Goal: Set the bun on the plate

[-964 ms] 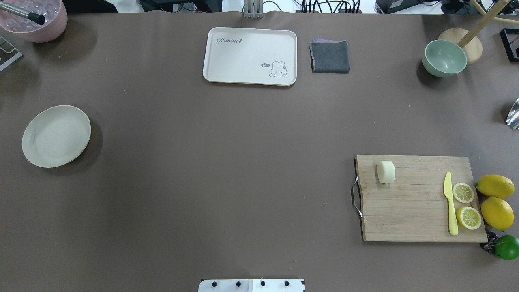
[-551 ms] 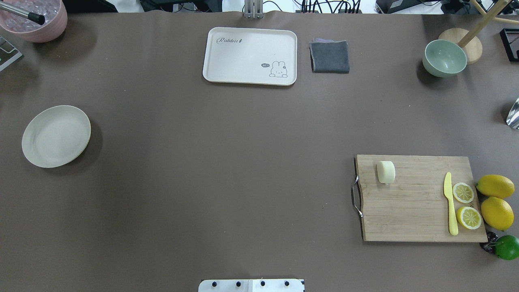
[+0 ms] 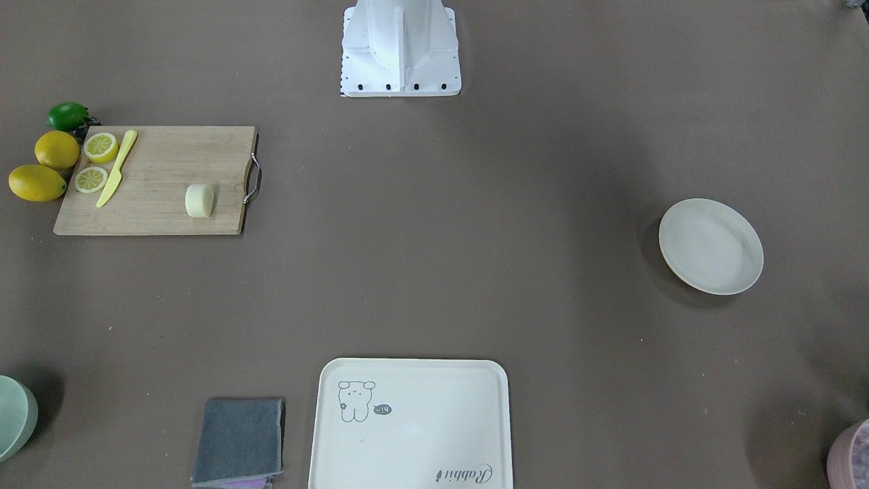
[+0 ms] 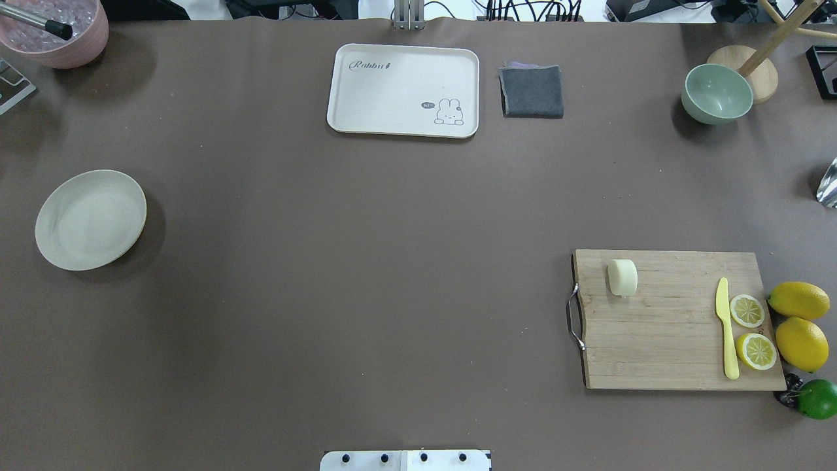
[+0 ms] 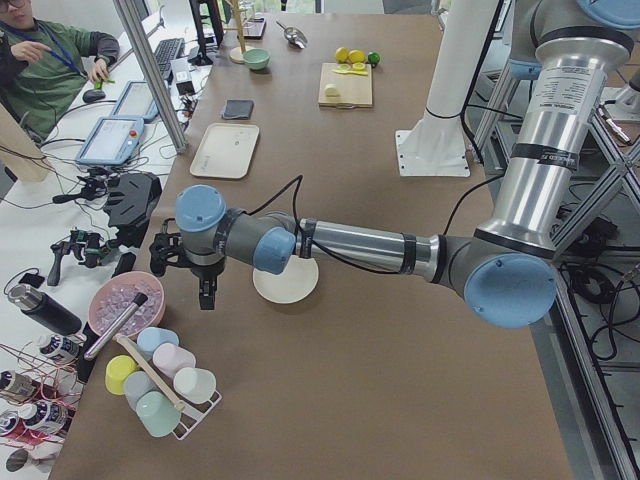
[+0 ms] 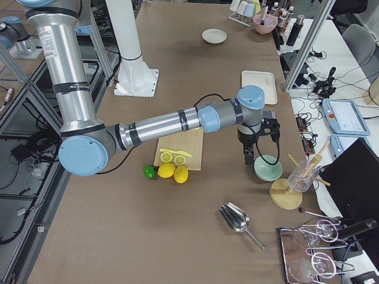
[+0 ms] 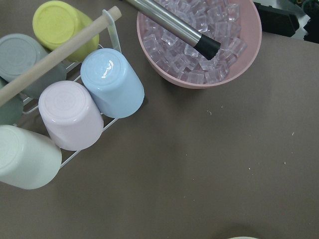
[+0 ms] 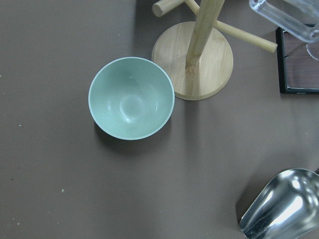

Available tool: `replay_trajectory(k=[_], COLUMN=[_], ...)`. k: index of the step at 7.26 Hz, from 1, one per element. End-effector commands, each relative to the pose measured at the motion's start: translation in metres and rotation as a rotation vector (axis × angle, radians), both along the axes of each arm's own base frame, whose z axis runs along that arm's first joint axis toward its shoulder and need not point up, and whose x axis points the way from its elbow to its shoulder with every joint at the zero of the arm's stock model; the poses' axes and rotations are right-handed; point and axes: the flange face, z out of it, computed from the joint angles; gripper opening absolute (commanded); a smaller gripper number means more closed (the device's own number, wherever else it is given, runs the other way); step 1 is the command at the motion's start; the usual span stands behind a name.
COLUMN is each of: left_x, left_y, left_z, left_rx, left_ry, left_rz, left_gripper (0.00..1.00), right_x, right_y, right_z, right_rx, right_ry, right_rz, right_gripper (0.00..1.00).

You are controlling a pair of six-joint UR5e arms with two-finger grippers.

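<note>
The bun (image 4: 622, 277) lies on its side on the wooden cutting board (image 4: 654, 340), near the board's handle end on the table's right; it also shows in the front view as the bun (image 3: 199, 200). The plate (image 4: 90, 220) sits bare at the table's far left. Neither gripper shows in the overhead or front view. In the exterior left view my left gripper (image 5: 205, 293) hangs beyond the plate (image 5: 285, 288), near a pink ice bowl. In the exterior right view my right gripper (image 6: 249, 158) hangs beside a green bowl (image 6: 267, 168). I cannot tell whether either is open or shut.
A cream tray (image 4: 403, 90) and a grey cloth (image 4: 532, 91) lie at the back. Lemon halves (image 4: 747, 311), a yellow knife (image 4: 726, 330), whole lemons (image 4: 799, 300) and a lime (image 4: 817, 398) are by the board. A cup rack (image 7: 75, 109) and a metal scoop (image 8: 284, 209) flank the table ends.
</note>
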Motion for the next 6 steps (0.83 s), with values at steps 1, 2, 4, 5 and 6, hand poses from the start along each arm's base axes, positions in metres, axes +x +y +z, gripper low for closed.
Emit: replay_trajectory(k=[1, 2, 4, 5, 6], left_x=[0.021, 0.036, 0.125, 0.149, 0.166], left_y=[0.018, 0.016, 0.019, 0.020, 0.021], left_z=[0.021, 0.016, 0.013, 0.013, 0.023], left_rx=[0.067, 0.080, 0.109, 0.116, 0.139], left_ry=[0.005, 0.007, 0.004, -0.012, -0.048], left_rz=[0.056, 0.083, 0.237, 0.271, 0.286], left_gripper=[0.98, 0.98, 0.98, 0.98, 0.97], right_x=[0.000, 0.000, 0.000, 0.000, 0.000], right_y=[-0.001, -0.001, -0.001, -0.002, -0.002], right_z=[-0.002, -0.002, -0.003, -0.004, -0.003], right_rx=[0.003, 0.003, 0.006, 0.007, 0.006], right_ry=[-0.002, -0.002, -0.001, -0.001, 0.001], right_rz=[0.000, 0.000, 0.000, 0.000, 0.000], right_gripper=[1.00, 1.00, 1.00, 1.00, 1.00])
